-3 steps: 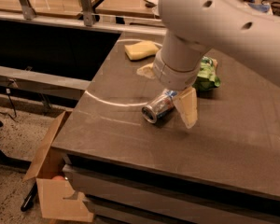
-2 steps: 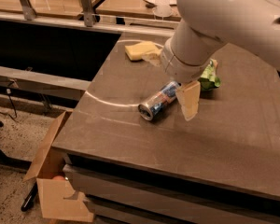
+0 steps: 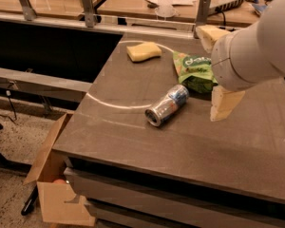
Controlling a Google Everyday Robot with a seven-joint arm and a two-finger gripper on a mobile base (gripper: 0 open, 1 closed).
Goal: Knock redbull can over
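The redbull can (image 3: 167, 105), a slim cylinder of shiny silver and blue metal, lies on its side on the dark, matte desk (image 3: 180, 146), its round silver end facing the front edge. Beyond the can rest a crinkled green snack bag (image 3: 194, 70) and a soft yellow sponge (image 3: 143, 51). The smooth white arm reaches in from the can's right. Its pincer (image 3: 211, 72) hangs just beside the can, clear of it, with cream fingers (image 3: 225, 103) spread wide and nothing held.

Cream gripper (image 3: 212, 75) hangs near silver-and-blue redbull can (image 3: 167, 105).
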